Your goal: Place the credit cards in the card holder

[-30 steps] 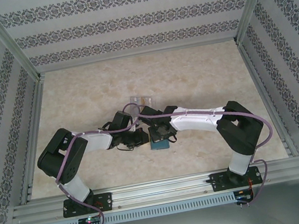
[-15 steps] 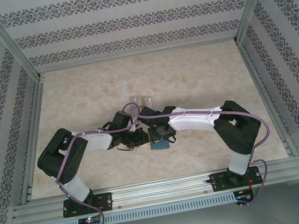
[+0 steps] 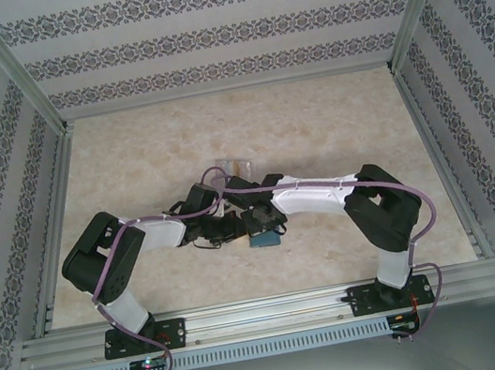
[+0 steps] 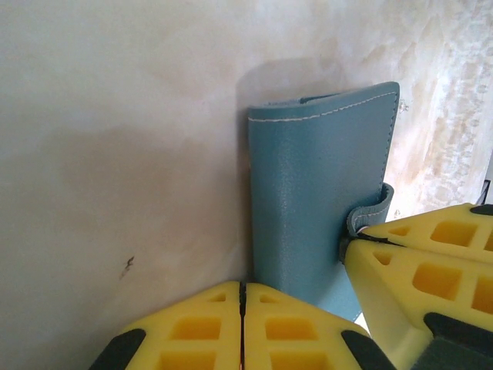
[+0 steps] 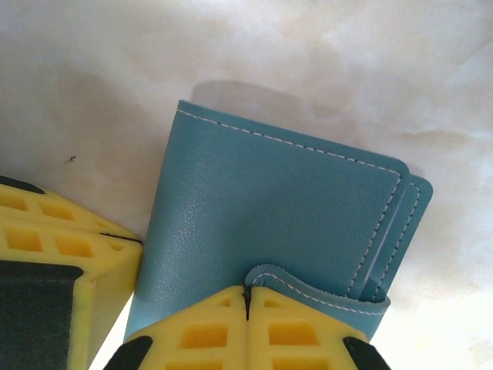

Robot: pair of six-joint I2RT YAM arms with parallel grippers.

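The card holder [image 5: 277, 208] is a teal-blue soft wallet with pale stitching along its edges. It is folded shut and lies flat, a little to the near side of the clear case [image 3: 233, 164]. A narrow flap curls up off one edge.

Looks down on a teal card holder [image 4: 323, 193], folded closed, white stitching along its edge, on a pale marbled table [image 4: 115, 116]. At the bottom, the left gripper [image 4: 243, 287], yellow fingers pressed flat together, tips just at the holder's near corner. At right, the right gripper [image 4: 348, 241], clamped on the holder's strap tab [image 4: 371, 206].
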